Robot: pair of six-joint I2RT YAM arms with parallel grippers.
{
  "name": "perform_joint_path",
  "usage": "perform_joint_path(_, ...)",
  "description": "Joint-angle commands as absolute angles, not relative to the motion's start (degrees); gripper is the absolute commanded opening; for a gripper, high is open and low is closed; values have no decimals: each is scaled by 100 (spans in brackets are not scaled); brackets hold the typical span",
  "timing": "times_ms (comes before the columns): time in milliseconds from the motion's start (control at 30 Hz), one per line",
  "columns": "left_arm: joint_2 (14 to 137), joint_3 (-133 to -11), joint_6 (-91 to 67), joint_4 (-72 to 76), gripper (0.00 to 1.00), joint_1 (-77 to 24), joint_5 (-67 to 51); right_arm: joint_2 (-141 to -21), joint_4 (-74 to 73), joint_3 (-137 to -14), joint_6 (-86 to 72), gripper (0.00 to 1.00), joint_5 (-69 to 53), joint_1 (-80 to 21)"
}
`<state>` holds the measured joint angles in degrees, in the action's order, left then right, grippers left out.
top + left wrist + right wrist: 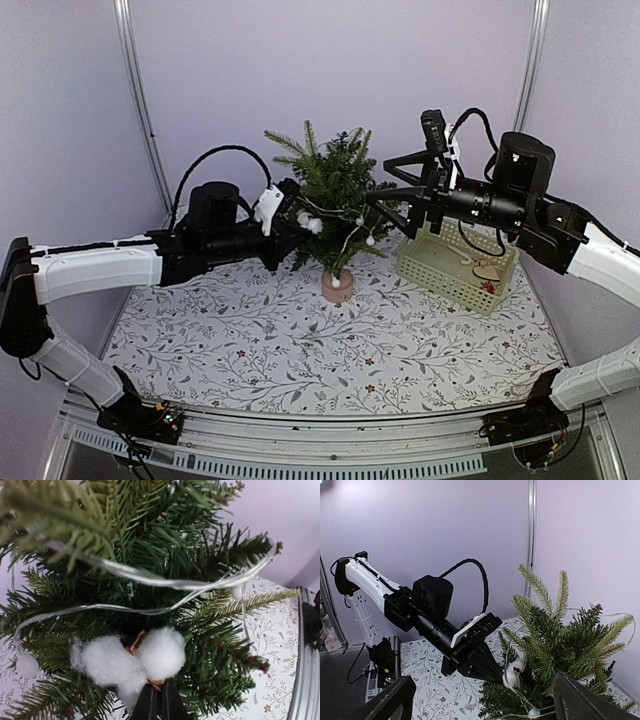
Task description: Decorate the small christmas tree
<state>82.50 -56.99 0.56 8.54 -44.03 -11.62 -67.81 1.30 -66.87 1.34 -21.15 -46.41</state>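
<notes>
The small christmas tree (335,185) stands on its tan base (337,287) at the table's back centre. A thin light string with small white bulbs (150,580) is draped over its branches. My left gripper (302,223) is pushed into the tree's left side and is shut on the brown stem of a white cotton-puff ornament (130,660), which rests against the branches. In the left wrist view its black fingers (160,702) are pressed together. My right gripper (378,180) is wide open and empty, just right of the tree top. The right wrist view shows the tree (560,640) and the cotton ornament (512,674).
A pale green slotted basket (440,265) sits right of the tree under my right arm, with a wooden ornament (487,270) and a red piece (488,288) inside. A floral cloth (300,340) covers the table. Purple walls close off the back.
</notes>
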Motion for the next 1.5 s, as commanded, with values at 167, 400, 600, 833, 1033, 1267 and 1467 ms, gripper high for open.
perform_joint_path(167,8557,-6144,-170,707,5,-4274,-1200,-6715,163,-6690,185,99,-2096,-4611)
perform_joint_path(400,8569,-6318,-176,665,23,-4271,-1257,-6741,167,-6711,185,99,-2123,-4608)
perform_joint_path(600,8217,-6188,-182,417,43,-4271,-1176,-6709,132,-6663,192,99,-2052,-4599)
perform_joint_path(833,7454,-5586,-191,293,60,-4277,-1133,-6619,139,-6540,207,99,-1926,-4544)
perform_joint_path(1033,6922,-5259,-256,422,77,-4263,-1204,-6593,10,-6436,32,99,-2003,-4016)
perform_joint_path(1267,6388,-4924,-624,393,85,-4047,-1287,-6523,-917,-6166,-839,99,-2108,-2408)
perform_joint_path(1467,6238,-4721,-1030,543,86,-3545,-1583,-6697,-1326,-5744,-1001,97,-1971,-1280)
